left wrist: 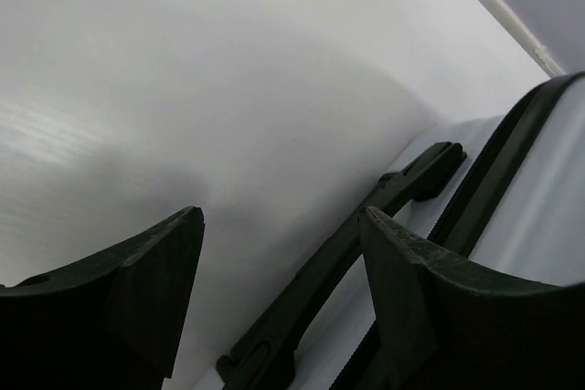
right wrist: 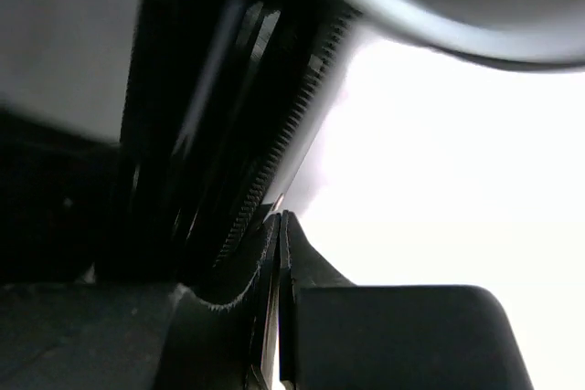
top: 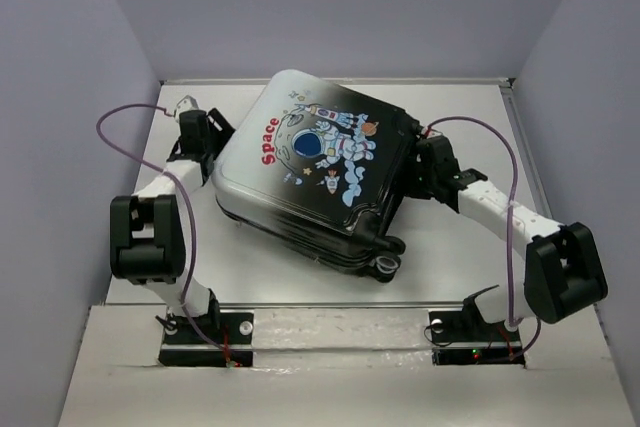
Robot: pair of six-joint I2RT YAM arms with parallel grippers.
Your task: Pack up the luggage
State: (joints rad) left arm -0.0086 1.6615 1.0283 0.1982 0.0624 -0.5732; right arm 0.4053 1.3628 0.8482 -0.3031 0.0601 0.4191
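The luggage point(top: 310, 172) lies closed and flat on the white table point(top: 460, 247), astronaut print up, turned at an angle. My left gripper point(top: 213, 150) is at its left side; in the left wrist view it point(left wrist: 279, 216) is open, with the black carry handle point(left wrist: 402, 184) and white shell point(left wrist: 539, 216) just beyond its right finger. My right gripper point(top: 416, 171) is at the luggage's right edge. In the right wrist view it point(right wrist: 279, 218) is shut right beside the zipper teeth point(right wrist: 302, 107).
Black caster wheels point(top: 386, 266) stick out at the luggage's near corner. Purple-grey walls enclose the table on the left, back and right. A raised lip point(top: 512, 97) runs along the right edge. A blurred curved grey shape point(right wrist: 439, 6) fills the top of the right wrist view.
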